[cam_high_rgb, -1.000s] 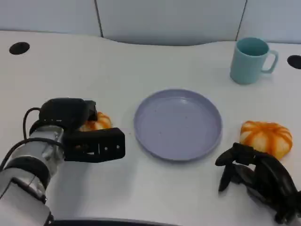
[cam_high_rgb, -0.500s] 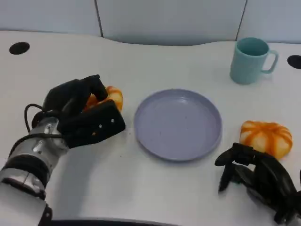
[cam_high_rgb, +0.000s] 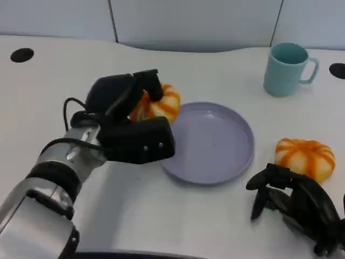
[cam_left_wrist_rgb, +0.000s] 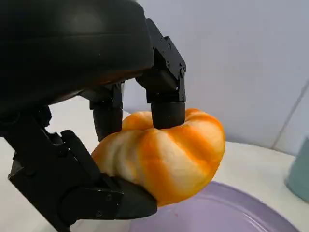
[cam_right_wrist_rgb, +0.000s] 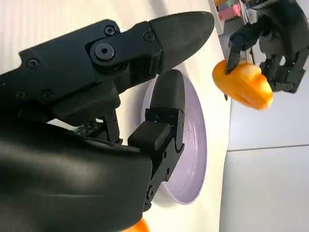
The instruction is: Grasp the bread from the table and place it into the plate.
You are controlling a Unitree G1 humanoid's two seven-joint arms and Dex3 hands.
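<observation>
— Left hand point(cam_high_rgb: 126, 121)?
— Grips the bread point(cam_high_rgb: 156, 103), left of centre, above the plate point(cam_high_rgb: 215, 156) rim.
— Right hand point(cam_high_rgb: 294, 202)?
— Lower right, fingers curled on nothing, near another bread point(cam_high_rgb: 304, 156).

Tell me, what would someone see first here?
The left hand holding an orange striped bread in its fingers, lifted at the left edge of the purple plate. A second bread lies on the table right of the plate, by the right hand.

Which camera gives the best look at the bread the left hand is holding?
Left wrist view: the held bread is large and close. The head view shows it partly behind the left hand; the right wrist view shows it small.
</observation>
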